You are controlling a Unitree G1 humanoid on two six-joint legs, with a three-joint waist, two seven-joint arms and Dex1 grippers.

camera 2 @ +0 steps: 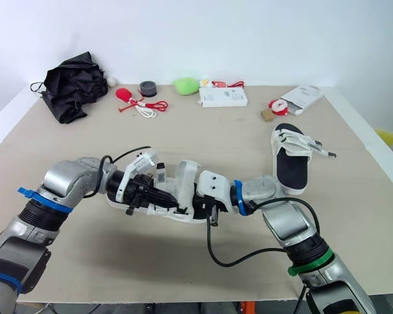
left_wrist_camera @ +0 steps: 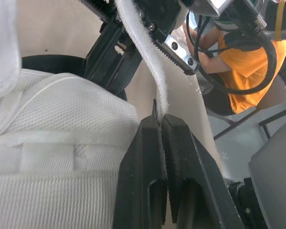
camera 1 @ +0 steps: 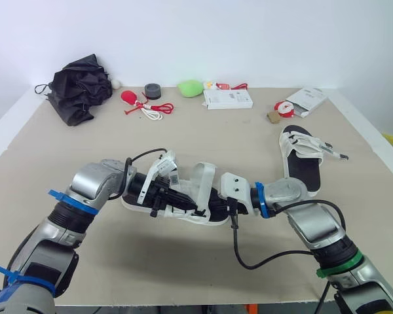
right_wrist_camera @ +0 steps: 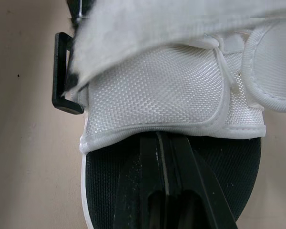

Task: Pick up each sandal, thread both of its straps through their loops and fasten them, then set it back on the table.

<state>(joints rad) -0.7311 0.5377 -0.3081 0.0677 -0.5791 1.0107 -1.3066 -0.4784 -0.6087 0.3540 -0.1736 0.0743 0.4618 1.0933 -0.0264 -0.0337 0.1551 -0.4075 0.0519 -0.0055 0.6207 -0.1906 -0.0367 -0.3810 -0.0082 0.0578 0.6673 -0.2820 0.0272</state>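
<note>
Your left hand (left_wrist_camera: 160,120) is pinched tight on a white strap (left_wrist_camera: 145,52) of the sandal (camera 1: 203,178), which sits well nearer you than the white box (camera 1: 228,99). Your right hand (right_wrist_camera: 163,139) has its fingers pressed together over the black footbed (right_wrist_camera: 105,191), tips tucked beneath the white upper (right_wrist_camera: 152,95); you cannot tell whether they grip it. The second sandal (camera 1: 302,160) lies on the worktop (camera 1: 249,137), nearer than the box and to its right.

You have two sandals, the front sandal (camera 1: 203,180) and the right-edge sandal (camera 1: 303,171); one white box (camera 1: 228,99); one black fabric bundle (camera 1: 82,85); one grey roll (camera 1: 152,91).
</note>
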